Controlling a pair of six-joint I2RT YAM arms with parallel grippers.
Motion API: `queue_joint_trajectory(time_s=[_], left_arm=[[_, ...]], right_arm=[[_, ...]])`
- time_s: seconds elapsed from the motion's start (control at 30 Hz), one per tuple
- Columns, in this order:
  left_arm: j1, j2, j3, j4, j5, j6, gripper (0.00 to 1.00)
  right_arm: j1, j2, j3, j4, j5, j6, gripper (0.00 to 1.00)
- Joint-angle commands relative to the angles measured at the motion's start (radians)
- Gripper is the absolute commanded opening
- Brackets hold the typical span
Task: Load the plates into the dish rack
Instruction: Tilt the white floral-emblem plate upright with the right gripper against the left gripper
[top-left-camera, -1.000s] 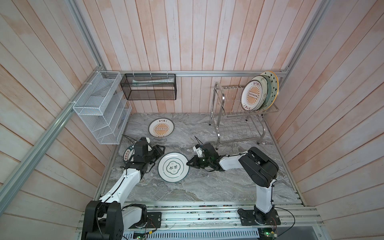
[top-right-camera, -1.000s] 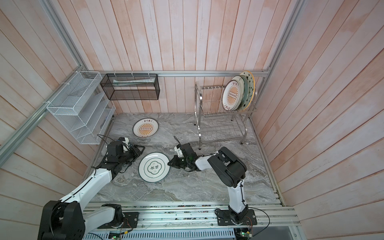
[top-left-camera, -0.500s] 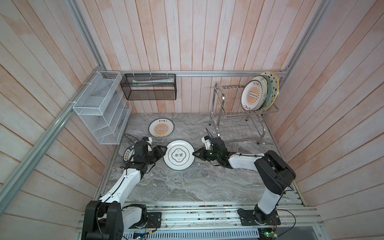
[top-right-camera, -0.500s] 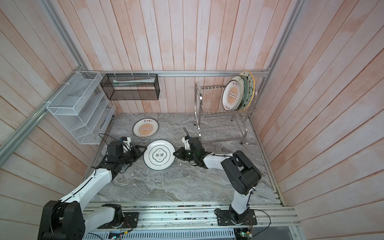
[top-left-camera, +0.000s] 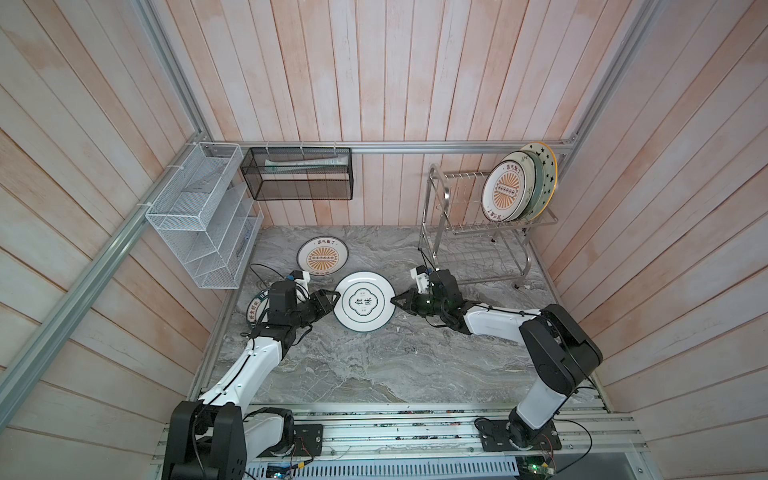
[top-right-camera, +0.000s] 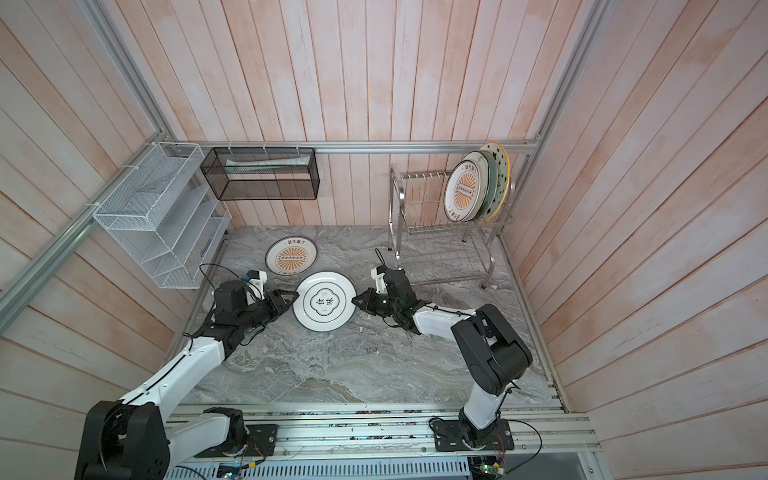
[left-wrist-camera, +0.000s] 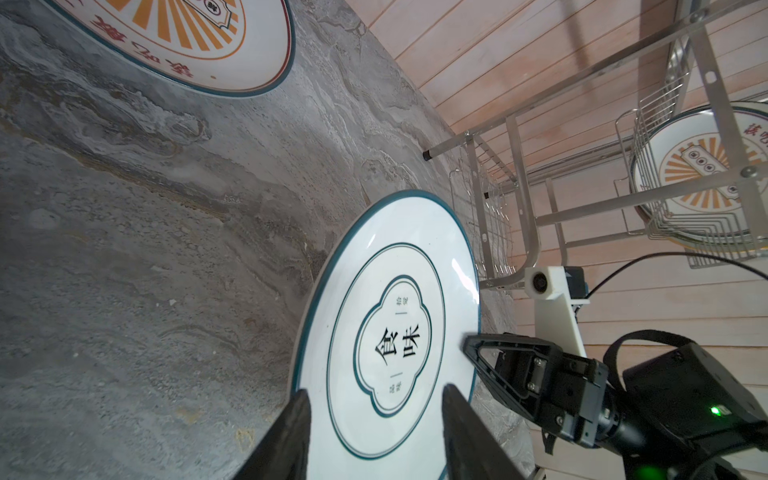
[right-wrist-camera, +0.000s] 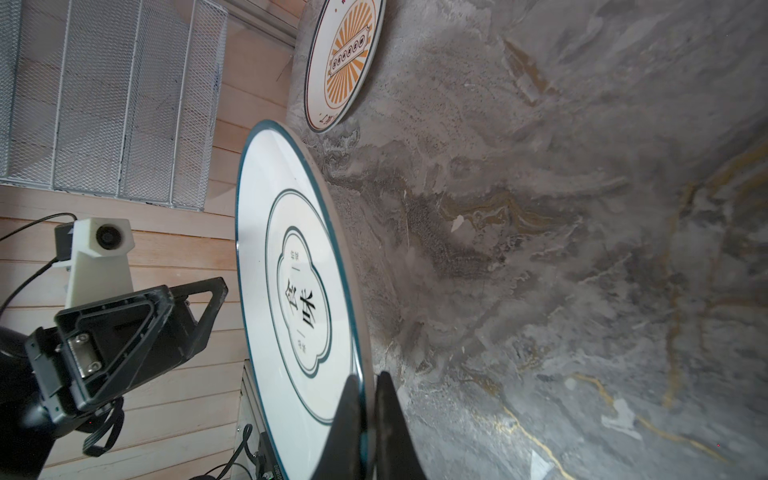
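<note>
The green-ringed plate (top-left-camera: 363, 301) had risen off the table (top-left-camera: 353, 374) and shifted farther back, its right rim pinched in the right gripper (top-left-camera: 395, 299). The left gripper (top-left-camera: 333, 297) stood half open at its left rim. Bare table lay between the plate and the rack (top-left-camera: 446, 189) at the far right.

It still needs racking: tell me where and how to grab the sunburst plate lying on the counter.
Probably the rim of the sunburst plate, at its front edge, one finger over and one under. It lies flat, face up, on the counter, so only the thin rim offers a hold; its far edge faces the back wall.
</note>
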Motion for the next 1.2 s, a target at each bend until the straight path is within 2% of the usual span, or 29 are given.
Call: queue_joint_trajectory(time_s=[0.0, 0.5, 0.73, 0.93, 1.17], left_arm=[[-0.009, 0.003, 0.015, 0.006, 0.006, 0.029, 0.52], [-0.054, 0.025, 0.037, 0.017, 0.017, 0.040, 0.50], [-0.070, 0.030, 0.028, 0.097, 0.075, 0.005, 0.41], [-0.082, 0.042, 0.034, 0.112, 0.095, 0.004, 0.26], [-0.087, 0.042, 0.035, 0.120, 0.102, 0.004, 0.14]], right_arm=[[-0.009, -0.056, 0.009, 0.032, -0.003, -0.005, 0.00], [-0.018, -0.105, 0.009, 0.026, -0.010, -0.012, 0.00], [-0.018, -0.098, 0.009, 0.030, -0.014, -0.014, 0.00], [-0.019, -0.105, 0.008, 0.040, -0.018, -0.015, 0.00], [-0.018, -0.115, 0.013, 0.036, -0.021, -0.024, 0.00]])
